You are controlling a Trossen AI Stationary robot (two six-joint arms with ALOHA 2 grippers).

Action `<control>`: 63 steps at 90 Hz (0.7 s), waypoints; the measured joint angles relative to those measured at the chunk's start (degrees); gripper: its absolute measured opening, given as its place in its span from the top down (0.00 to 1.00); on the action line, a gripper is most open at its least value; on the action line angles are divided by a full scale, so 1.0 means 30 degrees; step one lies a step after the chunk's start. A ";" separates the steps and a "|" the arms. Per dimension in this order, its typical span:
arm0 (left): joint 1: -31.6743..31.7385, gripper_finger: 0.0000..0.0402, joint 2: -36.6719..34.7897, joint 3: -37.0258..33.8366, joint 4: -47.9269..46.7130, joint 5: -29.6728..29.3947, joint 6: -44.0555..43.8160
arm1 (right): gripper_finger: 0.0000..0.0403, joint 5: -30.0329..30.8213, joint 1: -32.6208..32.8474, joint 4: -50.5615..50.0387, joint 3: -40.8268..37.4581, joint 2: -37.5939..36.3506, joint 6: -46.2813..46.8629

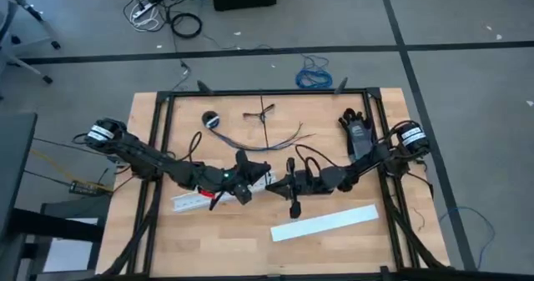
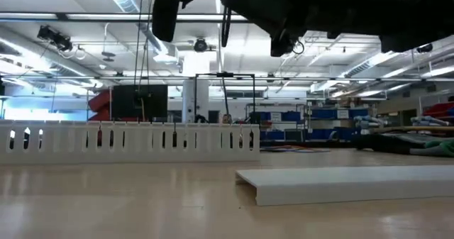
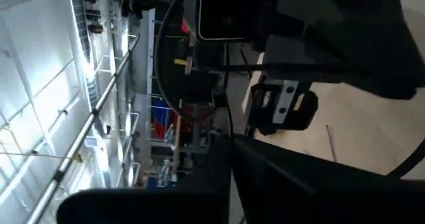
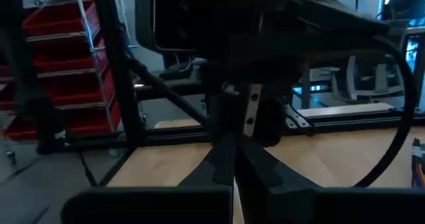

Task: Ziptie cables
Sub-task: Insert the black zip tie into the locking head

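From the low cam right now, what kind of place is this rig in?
Looks like a large industrial lab or workshop: an open ceiling with strip lights, storage shelving with blue bins in the background, and a concrete floor with dark seams around the wooden table.

Two dark jointed arms trailing black cords, with white labels near their bases.

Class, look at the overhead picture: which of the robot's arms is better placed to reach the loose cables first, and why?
Probably the left. In the high view the left gripper sits just below the cables, slightly nearer than the right gripper. Both are raised mid-table near the slotted strip, so the margin is small.
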 joint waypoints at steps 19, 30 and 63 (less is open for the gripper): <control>0.0015 1.00 0.0000 0.0015 0.0474 -0.0155 0.0640 | 1.00 -0.0082 -0.0047 -0.0484 0.0000 0.0000 0.0408; 0.0015 1.00 0.0000 0.0015 0.0442 -0.0172 0.0633 | 1.00 -0.0081 -0.0041 -0.0550 0.0000 0.0000 0.0393; -0.0024 1.00 0.0000 0.0015 0.0303 -0.0822 0.1130 | 1.00 0.0188 -0.0074 -0.0564 0.0000 0.0000 -0.0147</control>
